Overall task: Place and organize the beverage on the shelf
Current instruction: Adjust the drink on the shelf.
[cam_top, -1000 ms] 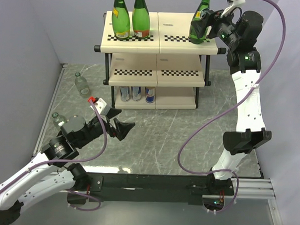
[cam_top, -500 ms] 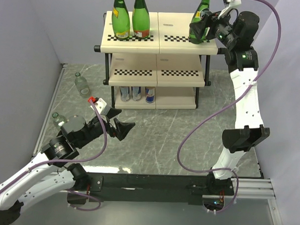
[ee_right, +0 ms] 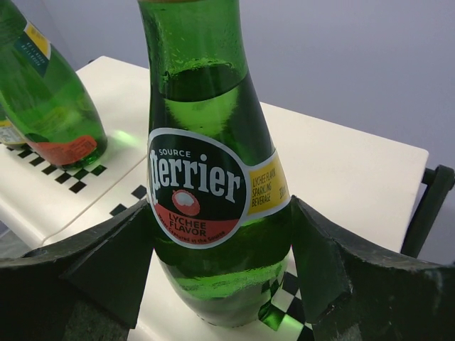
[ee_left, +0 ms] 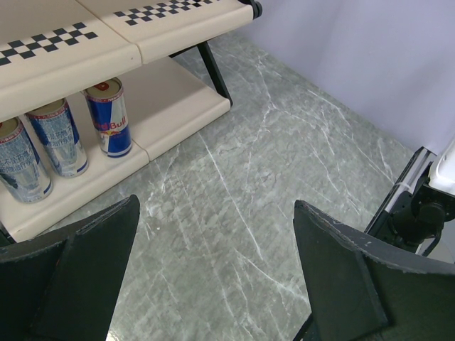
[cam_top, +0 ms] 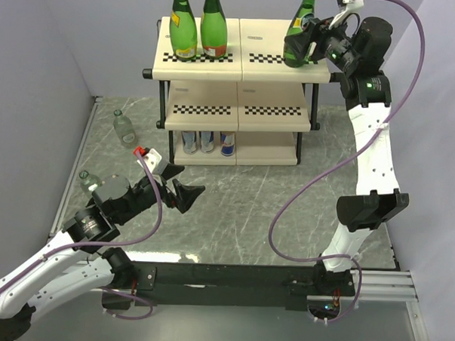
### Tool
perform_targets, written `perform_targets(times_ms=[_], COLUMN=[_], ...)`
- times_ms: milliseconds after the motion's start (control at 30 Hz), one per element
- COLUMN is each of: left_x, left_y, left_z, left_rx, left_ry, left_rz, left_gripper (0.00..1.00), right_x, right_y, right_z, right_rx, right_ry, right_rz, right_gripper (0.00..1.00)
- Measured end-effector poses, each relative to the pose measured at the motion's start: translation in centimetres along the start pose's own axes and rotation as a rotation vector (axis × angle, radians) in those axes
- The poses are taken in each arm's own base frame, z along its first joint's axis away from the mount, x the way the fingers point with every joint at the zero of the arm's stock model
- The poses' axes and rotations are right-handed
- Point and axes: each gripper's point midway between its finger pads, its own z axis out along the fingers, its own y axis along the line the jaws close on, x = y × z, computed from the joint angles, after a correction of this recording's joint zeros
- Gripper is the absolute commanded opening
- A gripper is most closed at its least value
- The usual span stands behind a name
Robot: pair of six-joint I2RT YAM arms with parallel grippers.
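Since my right gripper (ee_right: 220,212) is clamped on the green bottle (ee_right: 199,106), I'd settle it upright on the shelf (ee_right: 348,163) before letting go.

Top view: frame's top edge clips the necks of the leftmost green bottle (cam_top: 183,29), its neighbour (cam_top: 214,30) & the Perrier bottle (cam_top: 305,19). My right gripper (cam_top: 299,49) covers that one's lower body. Right wrist view cuts its neck too; base edges sit between my fingers (ee_right: 106,270). On the shelf's (cam_top: 270,48) bottom tier, the cans (cam_top: 207,142) have tops under the mid board, print too small from above. Clear bottle (cam_top: 89,181) by worktop's left edge is partly behind my left arm (cam_top: 57,261).
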Motion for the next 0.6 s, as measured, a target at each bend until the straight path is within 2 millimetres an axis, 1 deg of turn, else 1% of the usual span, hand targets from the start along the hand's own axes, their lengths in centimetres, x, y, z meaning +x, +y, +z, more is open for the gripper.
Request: perform_targets(times_ms=[100,600], left_x=[0.0,0.0], left_y=[0.0,0.0], left_z=[0.0,-0.2], left_rx=[0.0,0.0], left_ry=[0.0,0.0], left_rz=[0.0,0.0], left_gripper=[0.95,0.95], right_x=[0.1,0.5], right_y=[0.7,6.5], right_z=[0.5,3.9], right_rx=[-0.016,-0.128], right_ry=[0.0,-0.015], right_rz=[0.001,0.015], right_gripper=[0.49,0.46])
